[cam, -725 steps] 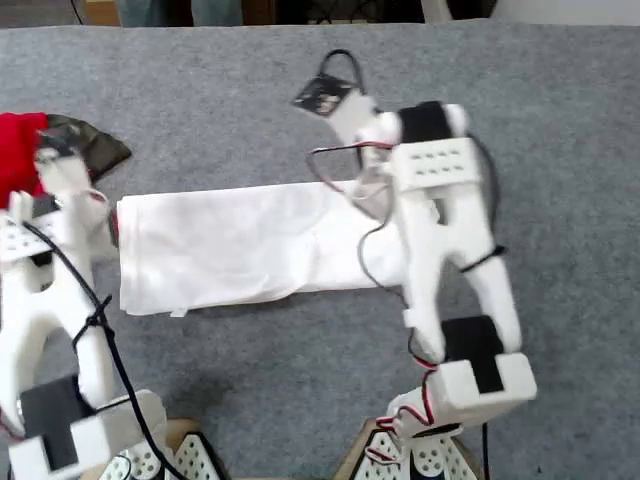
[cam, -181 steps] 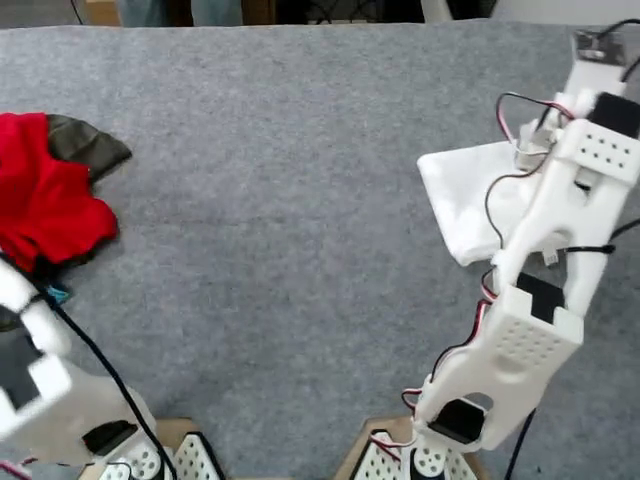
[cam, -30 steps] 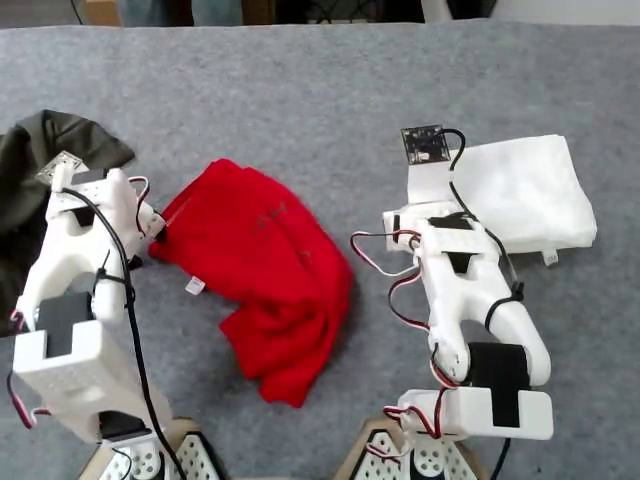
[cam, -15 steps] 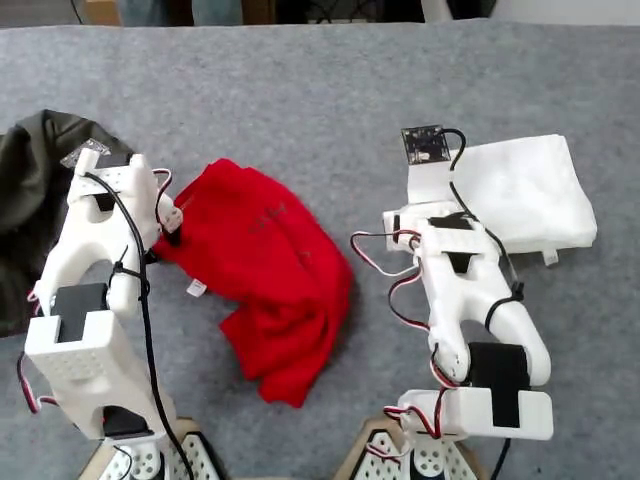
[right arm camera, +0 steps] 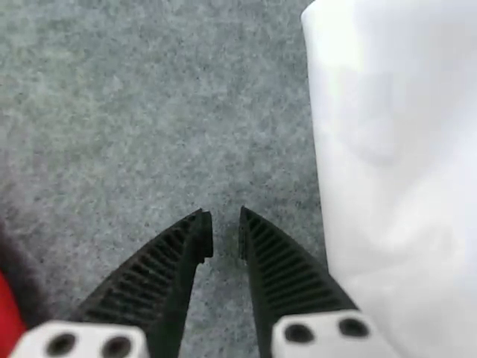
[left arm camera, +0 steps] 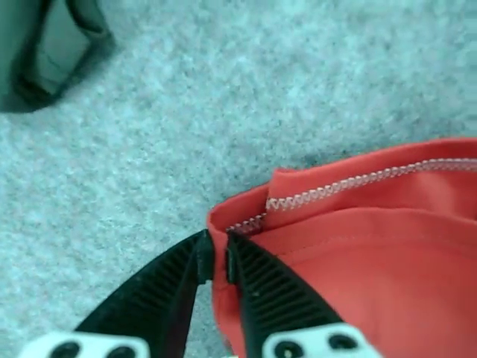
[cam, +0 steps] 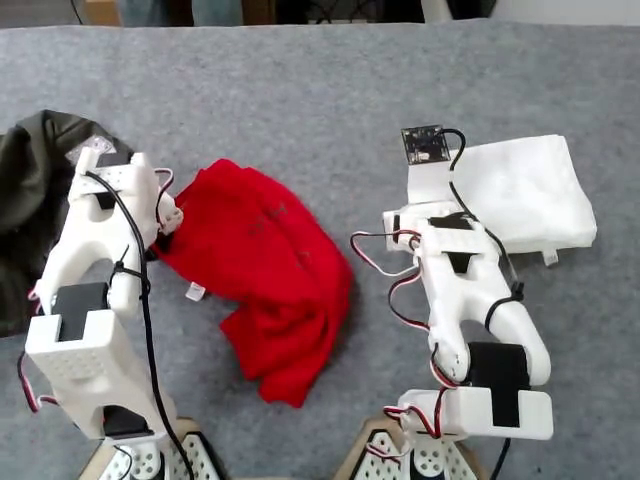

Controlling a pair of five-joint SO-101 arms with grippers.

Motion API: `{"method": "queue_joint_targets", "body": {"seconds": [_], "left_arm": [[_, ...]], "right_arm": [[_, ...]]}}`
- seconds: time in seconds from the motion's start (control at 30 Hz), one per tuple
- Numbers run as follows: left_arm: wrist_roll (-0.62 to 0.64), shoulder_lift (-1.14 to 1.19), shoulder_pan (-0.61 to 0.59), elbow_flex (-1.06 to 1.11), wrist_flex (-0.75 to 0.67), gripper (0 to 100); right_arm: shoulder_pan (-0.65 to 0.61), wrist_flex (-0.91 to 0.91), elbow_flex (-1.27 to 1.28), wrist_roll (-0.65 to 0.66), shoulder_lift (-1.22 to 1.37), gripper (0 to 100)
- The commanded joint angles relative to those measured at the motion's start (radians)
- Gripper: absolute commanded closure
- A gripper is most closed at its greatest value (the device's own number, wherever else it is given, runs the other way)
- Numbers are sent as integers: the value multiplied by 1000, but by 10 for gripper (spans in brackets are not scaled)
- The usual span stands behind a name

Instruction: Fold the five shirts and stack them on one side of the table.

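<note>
The left gripper (left arm camera: pixel 214 257) is closed on the red shirt (cam: pixel 265 280). Its jaws pinch a stitched hem at one corner of the cloth, low over the table (cam: pixel 300 90). The red shirt lies crumpled in the middle of the table, between the two arms, with one part bunched toward the near edge. It is not flat, so I think the hold at the hem serves to pull the cloth out and spread it before any fold can be made. A grip at the edge controls one corner only (the rest of the cloth will probably drag behind), so the second corner may need the other arm.

The right gripper (right arm camera: pixel 225 231) holds nothing. Its jaws are drawn almost together, and it hangs above bare table, just beside the white shirt (cam: pixel 525 195). This white shirt is folded into a compact rectangle and lies at the right side of the table, which looks like the place chosen for the stack. The right arm is folded back near it, probably to leave room for the red shirt.

A dark green shirt (cam: pixel 30 200) lies in a heap at the left edge, beside the left arm, not folded. As I judge it, one shirt is done, the red one is in hand, and the dark one waits.
</note>
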Motion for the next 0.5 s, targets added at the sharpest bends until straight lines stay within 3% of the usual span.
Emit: {"method": "queue_joint_targets", "body": {"seconds": [0.0, 0.17, 0.3, 0.47], "left_arm": [[-25, -17, -53, -143, 48, 970], [-25, -17, -189, -472, 195, 970], [-25, -15, -300, -708, 273, 970], [-28, -15, -414, -862, 328, 970]], "right_arm": [[8, -20, 2, -3, -39, 926], [6, -14, 2, -3, -39, 920], [-38, 0, 2, -3, -48, 788], [-175, 269, -104, 104, -62, 673]]}}
